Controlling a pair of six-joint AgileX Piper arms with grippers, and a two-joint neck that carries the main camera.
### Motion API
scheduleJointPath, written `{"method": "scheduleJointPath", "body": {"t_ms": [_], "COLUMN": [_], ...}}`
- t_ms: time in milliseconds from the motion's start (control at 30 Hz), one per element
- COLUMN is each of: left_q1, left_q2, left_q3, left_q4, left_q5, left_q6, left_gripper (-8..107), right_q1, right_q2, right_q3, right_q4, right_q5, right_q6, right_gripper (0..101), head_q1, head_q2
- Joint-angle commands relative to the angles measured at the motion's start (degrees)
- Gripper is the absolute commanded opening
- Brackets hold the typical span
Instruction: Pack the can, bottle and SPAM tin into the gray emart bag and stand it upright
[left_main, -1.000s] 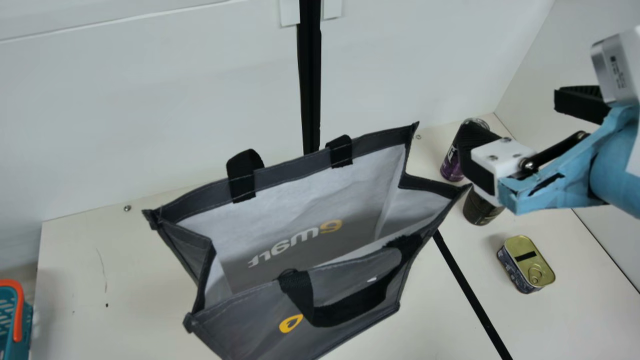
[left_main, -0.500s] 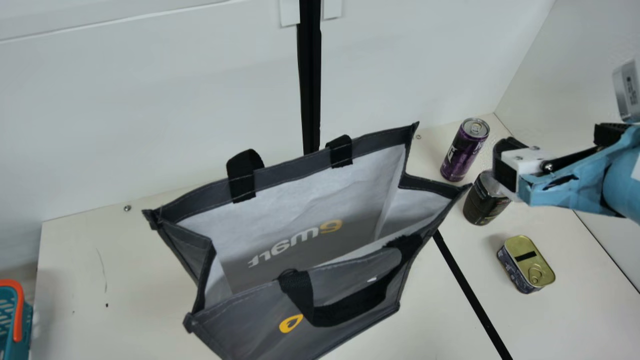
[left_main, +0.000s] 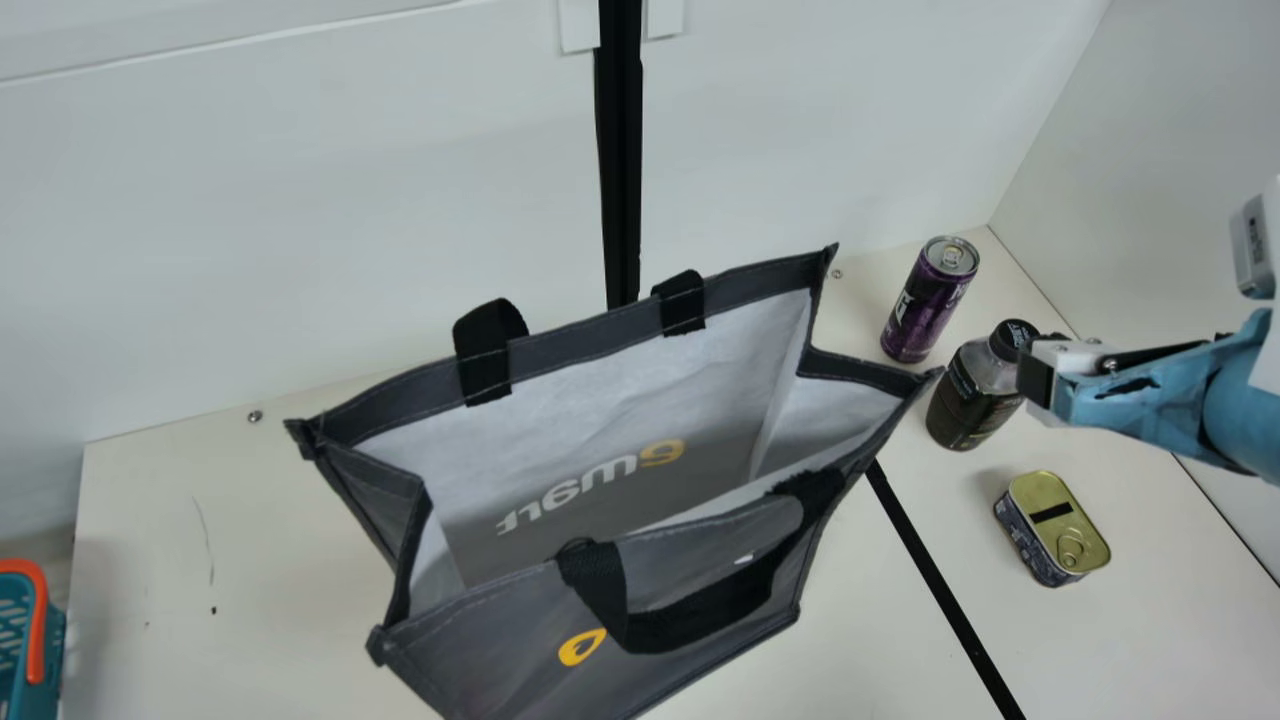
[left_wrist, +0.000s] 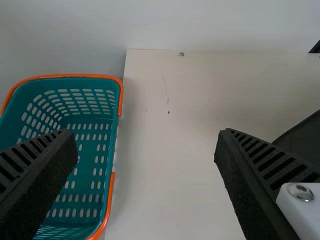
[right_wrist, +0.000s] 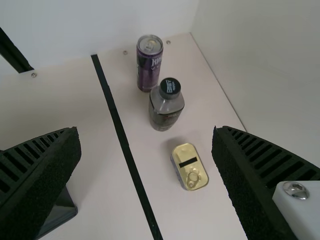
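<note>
We note left hand (left_wrist: 146, 142) and right hand (left_main: 1085, 368) wide open, empty; can (left_main: 925, 305), bottle (left_main: 970, 395), SPAM tin (left_main: 1055, 525) on bench (left_main: 270, 560), outside gray emart bag (left_main: 700, 540).

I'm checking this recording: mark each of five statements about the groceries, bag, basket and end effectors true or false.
1. The can stands upright on the table. True.
2. The SPAM tin is inside the bag. False: the SPAM tin lies on the table, outside the gray emart bag.
3. The bottle has a black cap. True.
4. The right end effector is clamped on the bottle. False: the right end effector is open and empty.
5. The basket is teal. True.
</note>
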Motion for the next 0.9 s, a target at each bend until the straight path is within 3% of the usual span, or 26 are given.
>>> {"method": "scheduleJointPath", "body": {"t_ms": [0,300,867], "left_q1": [0.00,0.00,0.00], "left_q2": [0.00,0.00,0.00], "left_q3": [0.00,0.00,0.00], "left_q4": [0.00,0.00,0.00], "left_q5": [0.00,0.00,0.00], "left_q6": [0.00,0.00,0.00], "left_gripper": [90,90,90], "right_q1": [-0.36,-1.22,-1.20], "right_q2": [0.10,-0.05,-0.03], "right_q3": [1.07,4.60,4.59], "right_q4": [0.32,0.91,0.81], "right_q5": [0.08,0.08,-0.06], "right_q6": [0.32,2.25,2.37], "right_gripper": [95,95,95], "head_q1": [-1.30,-1.30,-1.30], "head_q2": [-0.14,-0.14,-0.14]}}
